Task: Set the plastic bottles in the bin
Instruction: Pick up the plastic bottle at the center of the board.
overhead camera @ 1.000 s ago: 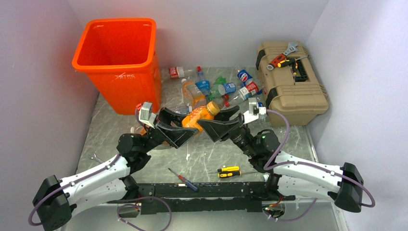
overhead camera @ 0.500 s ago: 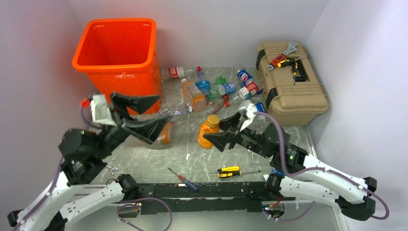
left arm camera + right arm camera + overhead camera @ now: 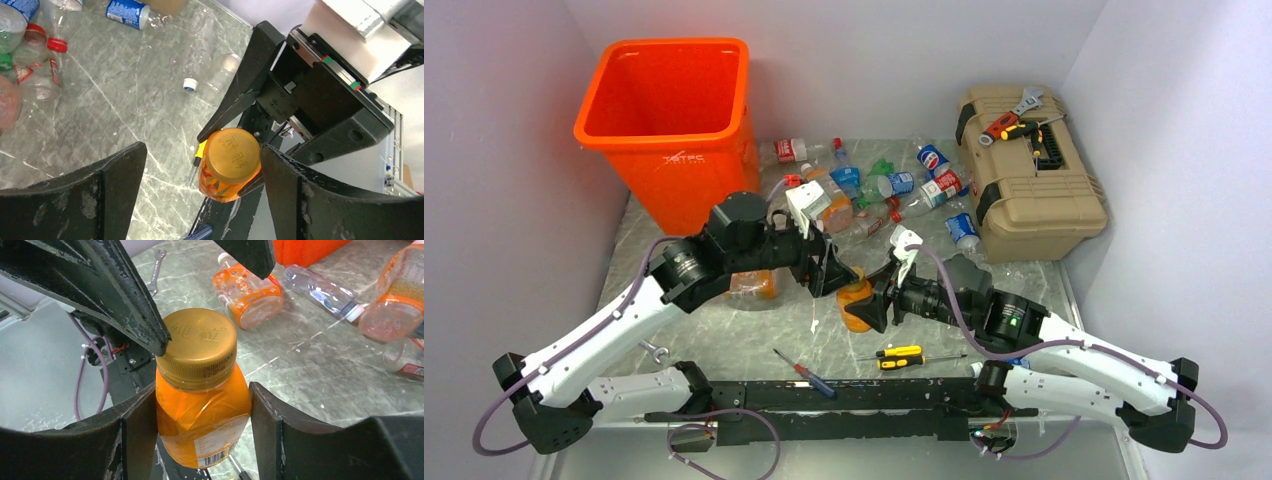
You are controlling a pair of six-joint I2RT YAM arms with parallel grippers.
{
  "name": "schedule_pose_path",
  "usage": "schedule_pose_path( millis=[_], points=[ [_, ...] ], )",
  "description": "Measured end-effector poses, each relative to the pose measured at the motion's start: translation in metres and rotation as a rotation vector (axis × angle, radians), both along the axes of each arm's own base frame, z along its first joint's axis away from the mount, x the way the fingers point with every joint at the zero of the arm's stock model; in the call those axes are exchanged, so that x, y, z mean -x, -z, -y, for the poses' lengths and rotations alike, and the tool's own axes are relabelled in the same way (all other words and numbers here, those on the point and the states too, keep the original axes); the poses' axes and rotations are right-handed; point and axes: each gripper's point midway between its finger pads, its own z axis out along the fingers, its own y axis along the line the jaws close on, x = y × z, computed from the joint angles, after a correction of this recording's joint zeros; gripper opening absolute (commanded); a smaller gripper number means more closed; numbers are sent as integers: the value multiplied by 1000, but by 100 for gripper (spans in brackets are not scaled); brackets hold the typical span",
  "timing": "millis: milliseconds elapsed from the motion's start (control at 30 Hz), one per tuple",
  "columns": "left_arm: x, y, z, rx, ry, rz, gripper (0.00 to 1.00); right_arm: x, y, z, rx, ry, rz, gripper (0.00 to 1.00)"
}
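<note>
One orange bottle (image 3: 200,410) sits gripped by its body between the right jaws, which are closed partway against its smooth plastic sides, well above the desk (image 3: 754,335) between the two arms. The left jaws gape wide and hold nothing; they straddle the bottle's ribbed gold cap (image 3: 232,157), one finger just beside it. One second orange bottle (image 3: 754,285) lies on its side by the left arm. About nine more clear, crumpled bottles (image 3: 894,185) lie heaped at the back, between one tall square orange bin (image 3: 689,170) and one tan toolbox (image 3: 1034,190). Three screwdrivers (image 3: 899,354) lie on the grey marbled surface in front
</note>
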Motion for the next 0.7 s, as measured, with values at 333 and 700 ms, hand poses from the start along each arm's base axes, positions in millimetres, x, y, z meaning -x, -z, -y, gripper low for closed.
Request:
schedule_pose_path(
  millis=[333, 700],
  points=[
    [18, -6, 4, 51, 79, -33, 90, 4, -8, -5, -35, -31, 9, 36],
    [23, 9, 8, 52, 98, -89, 44, 3, -10, -11, -53, -42, 8, 37]
  ],
)
